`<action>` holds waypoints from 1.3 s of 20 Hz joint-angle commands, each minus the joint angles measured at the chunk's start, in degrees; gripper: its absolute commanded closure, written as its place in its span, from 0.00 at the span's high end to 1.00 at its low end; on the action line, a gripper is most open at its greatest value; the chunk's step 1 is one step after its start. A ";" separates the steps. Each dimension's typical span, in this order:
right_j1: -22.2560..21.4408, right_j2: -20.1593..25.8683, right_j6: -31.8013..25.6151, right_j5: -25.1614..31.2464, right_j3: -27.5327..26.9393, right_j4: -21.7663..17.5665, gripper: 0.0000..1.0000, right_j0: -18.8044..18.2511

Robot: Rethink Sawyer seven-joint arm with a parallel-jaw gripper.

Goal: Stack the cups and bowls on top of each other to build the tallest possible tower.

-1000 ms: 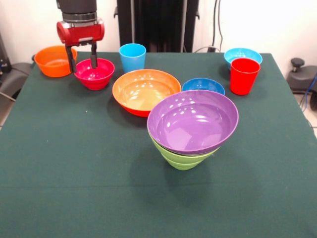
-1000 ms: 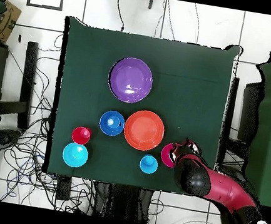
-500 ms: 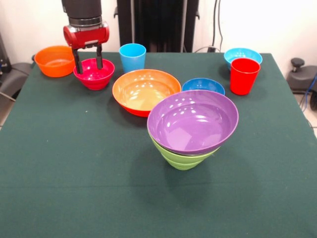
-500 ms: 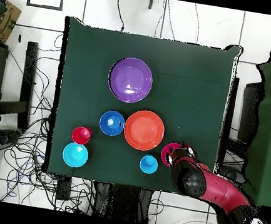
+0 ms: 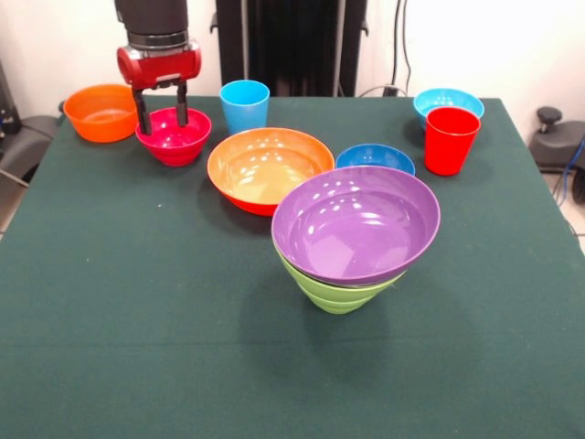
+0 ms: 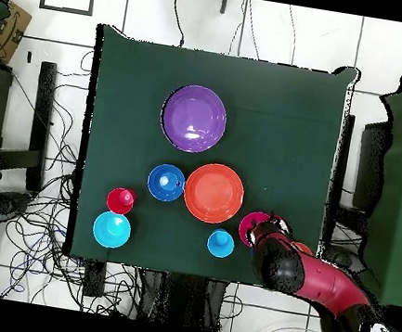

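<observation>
Two dark fingers of the gripper [image 5: 163, 112] are hanging spread apart within the opening of the magenta-red bowl [image 5: 174, 136] in the front view. The purple bowl [image 5: 356, 224] is sitting tilted on a lime green bowl [image 5: 336, 294] mid-table. No writing is showing.

Overhead, the arm [image 6: 305, 275] is covering part of the magenta-red bowl [image 6: 251, 226]; the purple bowl [image 6: 193, 118] is lying well apart.
</observation>
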 commanded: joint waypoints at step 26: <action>3.49 -4.68 9.23 -3.84 -8.79 -2.34 1.00 7.14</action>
